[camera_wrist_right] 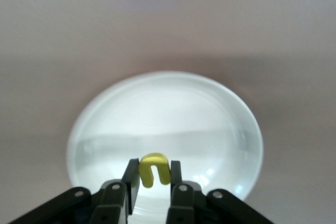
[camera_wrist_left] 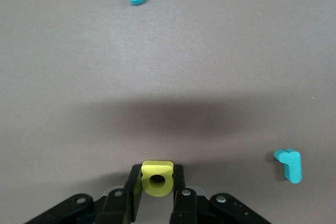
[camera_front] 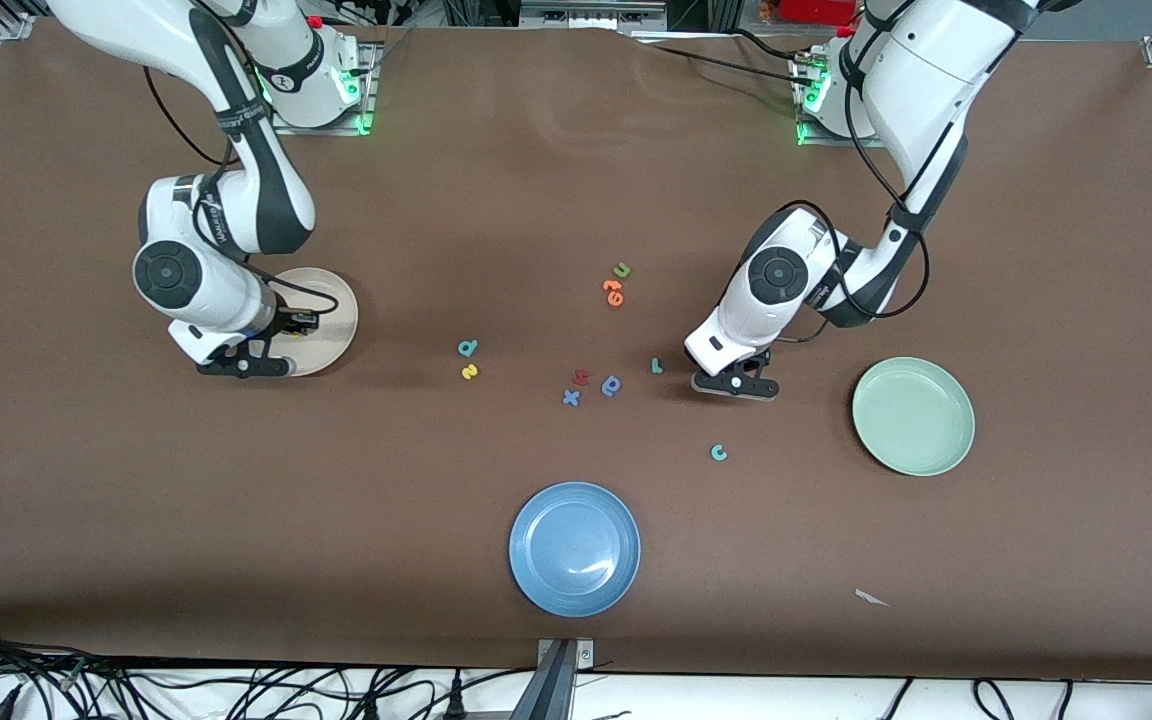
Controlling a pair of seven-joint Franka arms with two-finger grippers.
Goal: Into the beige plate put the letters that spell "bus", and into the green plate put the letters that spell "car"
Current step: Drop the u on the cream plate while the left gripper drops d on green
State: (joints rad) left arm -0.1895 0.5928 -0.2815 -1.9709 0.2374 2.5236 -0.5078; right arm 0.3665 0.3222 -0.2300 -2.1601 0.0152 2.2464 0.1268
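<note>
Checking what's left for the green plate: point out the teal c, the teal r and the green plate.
teal c [camera_front: 719, 453]: front view, its curved body.
teal r [camera_front: 656, 366]: front view, its stem.
green plate [camera_front: 913, 416]: front view, bare middle.

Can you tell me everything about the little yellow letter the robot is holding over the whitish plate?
It is the yellow "u", a tiny letter that looks like soft foam, with a rounded arch and two short legs. The right end effector is shut on it, one black finger pressing each side. It hangs just above the beige plate, near its rim, not resting on it.

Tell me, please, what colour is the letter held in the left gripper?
Yellow: the left gripper is shut on a yellow "a", seen best in the left wrist view.
</note>
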